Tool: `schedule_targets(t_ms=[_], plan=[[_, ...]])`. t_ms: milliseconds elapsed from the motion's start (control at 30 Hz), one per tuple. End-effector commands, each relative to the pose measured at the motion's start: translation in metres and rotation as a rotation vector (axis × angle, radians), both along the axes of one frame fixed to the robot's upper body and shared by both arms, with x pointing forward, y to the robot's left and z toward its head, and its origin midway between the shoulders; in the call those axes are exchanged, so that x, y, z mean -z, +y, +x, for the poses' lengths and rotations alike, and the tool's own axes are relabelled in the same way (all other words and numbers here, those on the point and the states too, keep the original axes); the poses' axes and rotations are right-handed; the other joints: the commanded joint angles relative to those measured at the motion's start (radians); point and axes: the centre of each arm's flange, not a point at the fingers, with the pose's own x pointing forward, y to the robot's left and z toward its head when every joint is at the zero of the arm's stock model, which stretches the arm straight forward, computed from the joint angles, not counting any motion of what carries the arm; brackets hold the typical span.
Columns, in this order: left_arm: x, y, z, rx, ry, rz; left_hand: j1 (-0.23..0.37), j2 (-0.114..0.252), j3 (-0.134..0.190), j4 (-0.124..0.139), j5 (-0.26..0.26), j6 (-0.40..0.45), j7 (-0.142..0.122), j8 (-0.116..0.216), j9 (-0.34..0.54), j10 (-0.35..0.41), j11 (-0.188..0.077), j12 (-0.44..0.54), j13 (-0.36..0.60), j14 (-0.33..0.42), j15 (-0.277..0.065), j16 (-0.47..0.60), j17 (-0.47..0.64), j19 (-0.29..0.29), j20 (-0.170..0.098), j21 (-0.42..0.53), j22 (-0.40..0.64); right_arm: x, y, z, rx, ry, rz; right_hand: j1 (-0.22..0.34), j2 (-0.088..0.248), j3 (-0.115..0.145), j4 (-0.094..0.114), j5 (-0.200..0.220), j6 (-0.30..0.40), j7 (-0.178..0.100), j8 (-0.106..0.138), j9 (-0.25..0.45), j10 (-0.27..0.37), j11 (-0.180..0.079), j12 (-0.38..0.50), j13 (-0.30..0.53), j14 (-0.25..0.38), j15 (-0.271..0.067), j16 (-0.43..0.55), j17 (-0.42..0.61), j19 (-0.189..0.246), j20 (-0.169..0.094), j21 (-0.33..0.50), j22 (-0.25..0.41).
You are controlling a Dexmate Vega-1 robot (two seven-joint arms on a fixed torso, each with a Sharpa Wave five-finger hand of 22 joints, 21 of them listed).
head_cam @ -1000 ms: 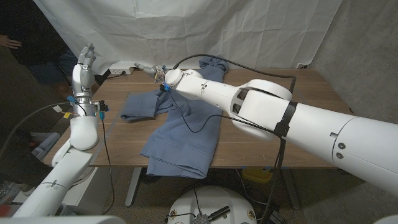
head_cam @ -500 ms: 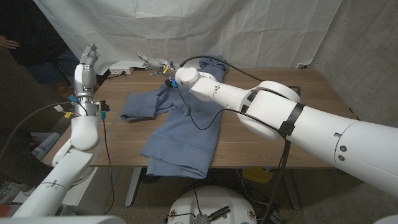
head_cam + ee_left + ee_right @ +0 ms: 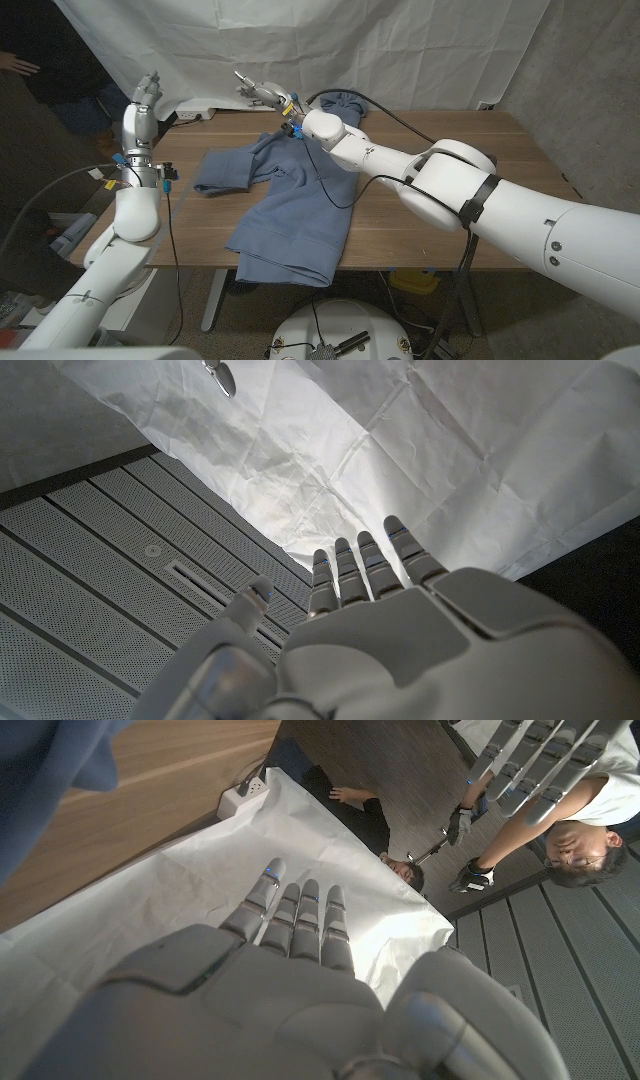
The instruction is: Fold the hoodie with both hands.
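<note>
Blue hoodie [image 3: 290, 205] is spread over the left-middle of the table [image 3: 480, 190], its hem draped over the near edge, one sleeve laid toward the left edge, hood bunched at the far edge. It is judged soft, light and limp; sleeve cuffs, shoulders and hem corners are judged the best holds. No brand or writing can be read. Left hand [image 3: 143, 95] is raised off the table's left edge, fingers extended, nothing held. Right hand [image 3: 262, 92] is raised over the far edge, fingers straight, nothing held.
</note>
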Motion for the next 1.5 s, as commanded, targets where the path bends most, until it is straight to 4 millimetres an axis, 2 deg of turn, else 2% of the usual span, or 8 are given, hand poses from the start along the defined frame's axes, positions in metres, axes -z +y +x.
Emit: schedule_targets(t_ms=[33,367,733,1200,1500], plan=[[0.000,-0.004,0.002,0.024,0.018,0.013,-0.003,0.056,0.009,-0.001,0.002,-0.002,-0.001,0.003,-0.001,-0.006,-0.003,0.005,0.002,-0.003,0.005,0.004,0.001,0.000,0.008,-0.005,0.004,0.000,-0.046,-0.002,-0.010,-0.075,0.092,0.013,0.003,0.000,-0.007,0.001,0.011,-0.001,0.009,0.003,0.017,0.002,0.008,0.003,0.015,0.004,0.006,-0.004,0.017,0.000,-0.004,0.001],[0.002,-0.006,-0.001,0.041,0.044,0.031,-0.004,0.055,0.008,-0.001,0.002,-0.003,-0.001,0.003,-0.001,-0.006,-0.004,0.006,0.002,-0.006,0.007,0.004,0.001,0.000,0.008,-0.006,0.004,-0.003,-0.085,-0.008,0.034,-0.070,0.162,0.021,0.003,0.004,-0.015,-0.001,0.019,-0.001,0.008,0.004,0.022,0.002,0.008,0.004,0.025,0.004,0.008,-0.011,0.031,0.003,-0.003,0.001],[0.004,-0.001,-0.012,0.042,0.078,0.051,-0.004,0.053,0.007,-0.001,0.002,-0.004,0.001,0.003,-0.001,-0.008,0.000,0.007,0.002,-0.006,0.008,0.005,0.001,0.000,0.009,-0.007,0.004,0.000,-0.115,-0.011,0.069,-0.053,0.220,0.027,0.004,0.007,-0.021,-0.004,0.027,0.000,0.008,0.004,0.029,0.002,0.009,0.004,0.034,0.004,0.009,-0.018,0.042,0.003,-0.003,0.001],[0.008,-0.004,-0.012,0.078,0.104,0.094,-0.005,0.052,0.007,-0.001,0.001,-0.007,0.002,0.003,-0.001,-0.009,0.002,0.008,0.002,-0.007,0.009,0.005,0.002,0.000,0.008,-0.008,0.004,0.014,-0.145,-0.018,0.131,-0.034,0.276,0.029,0.004,0.010,-0.025,-0.006,0.034,0.003,0.008,0.005,0.036,0.005,0.010,0.005,0.039,0.007,0.010,-0.024,0.044,0.003,-0.005,0.001],[0.013,-0.003,-0.020,0.084,0.112,0.101,-0.006,0.053,0.007,-0.001,0.002,-0.008,0.005,0.004,-0.001,-0.007,0.002,0.009,0.002,-0.007,0.009,0.006,0.002,0.001,0.007,-0.009,0.005,0.025,-0.171,-0.034,0.188,-0.042,0.342,0.029,0.005,0.010,-0.027,-0.008,0.040,0.005,0.008,0.005,0.044,0.006,0.011,0.005,0.047,0.010,0.011,-0.028,0.050,0.005,-0.007,0.001]])
